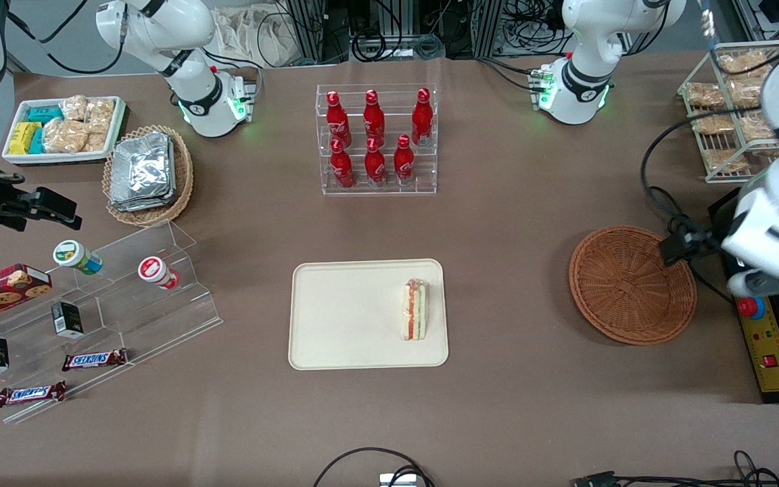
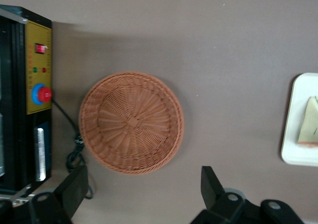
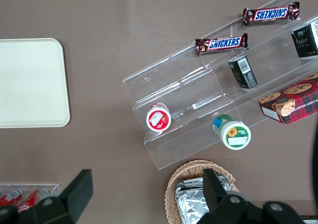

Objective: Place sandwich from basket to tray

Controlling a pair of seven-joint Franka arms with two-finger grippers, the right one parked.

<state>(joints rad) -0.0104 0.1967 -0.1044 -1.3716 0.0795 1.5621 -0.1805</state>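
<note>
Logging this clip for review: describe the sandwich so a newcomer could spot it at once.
Find the large cream tray in the middle of the table, nearer the front camera than the rack of red bottles. The sandwich lies on it, at the end toward the empty brown basket: pale wrapped bread with a red-and-green filling edge. The gripper hangs above the basket, jaws open.

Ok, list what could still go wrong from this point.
1. The sandwich stands on a narrow edge near the tray rim toward the working arm; a bump could tip it.
2. The open end effector hangs above the empty basket; dropping lower could knock it.
3. A cable lies beside the basket, between it and the control box, and might snag.
</note>
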